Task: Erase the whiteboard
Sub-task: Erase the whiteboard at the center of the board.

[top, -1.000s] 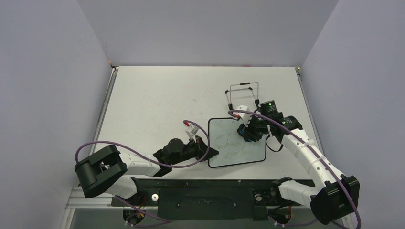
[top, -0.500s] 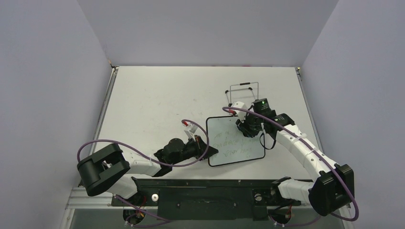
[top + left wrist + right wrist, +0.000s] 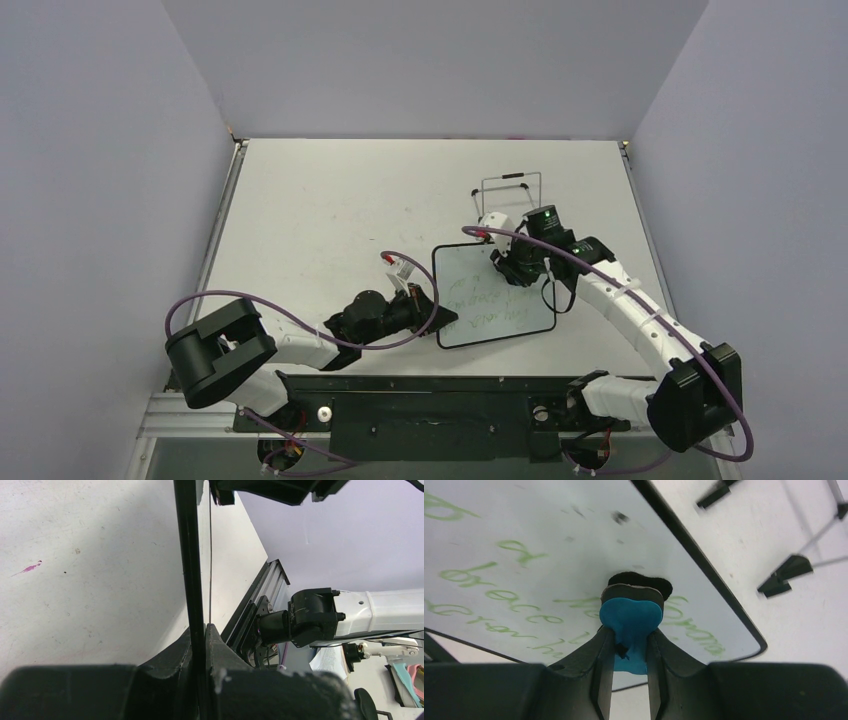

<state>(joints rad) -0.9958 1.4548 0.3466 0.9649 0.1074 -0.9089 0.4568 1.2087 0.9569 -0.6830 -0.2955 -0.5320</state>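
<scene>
whiteboard (image 3: 480,312) — judged light, stiff, slick-faced; best held by its thin frame, where the left gripper (image 3: 199,639) is clamped — eraser (image 3: 630,616) pinched in the right gripper (image 3: 629,647).

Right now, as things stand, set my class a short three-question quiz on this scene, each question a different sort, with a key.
1. True or false: the left claw is shut on the whiteboard, at its edge.
2. The right claw holds: A) a marker, B) an eraser, C) a cloth.
3. Fill in: the writing on the whiteboard is ___ in colour.
Key: 1 true; 2 B; 3 green.
</scene>
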